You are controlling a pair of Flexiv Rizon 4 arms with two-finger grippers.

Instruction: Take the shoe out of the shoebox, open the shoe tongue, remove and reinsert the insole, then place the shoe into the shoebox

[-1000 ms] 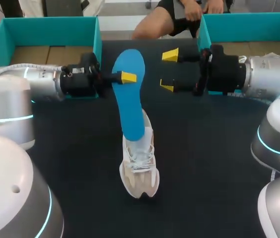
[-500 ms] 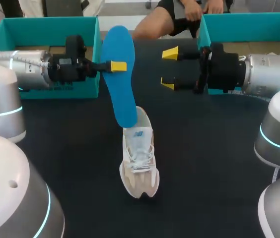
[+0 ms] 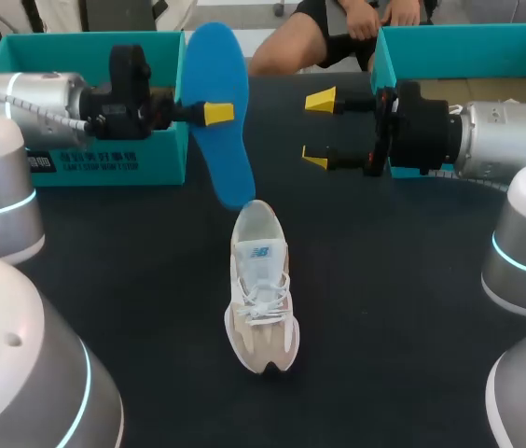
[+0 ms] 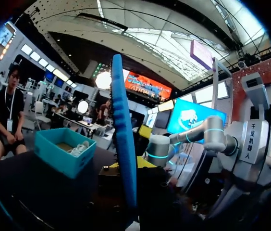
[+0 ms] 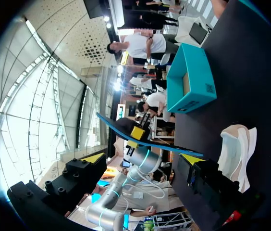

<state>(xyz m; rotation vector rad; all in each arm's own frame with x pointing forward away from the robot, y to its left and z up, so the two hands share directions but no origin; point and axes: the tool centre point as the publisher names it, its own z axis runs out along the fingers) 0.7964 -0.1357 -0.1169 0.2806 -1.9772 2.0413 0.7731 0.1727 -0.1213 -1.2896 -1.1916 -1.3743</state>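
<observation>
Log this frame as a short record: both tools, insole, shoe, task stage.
left tool: shut on the blue insole, holding it in the air
right tool: open, empty, beside the right shoebox
shoe: upright on the table, untouched
stage: insole out of the shoe, not yet reinserted

Exhibition hall, high vaulted glazed roof (image 4: pixel 174 43), large display screens (image 4: pixel 195 118), bright spotlights (image 4: pixel 103 79).
</observation>
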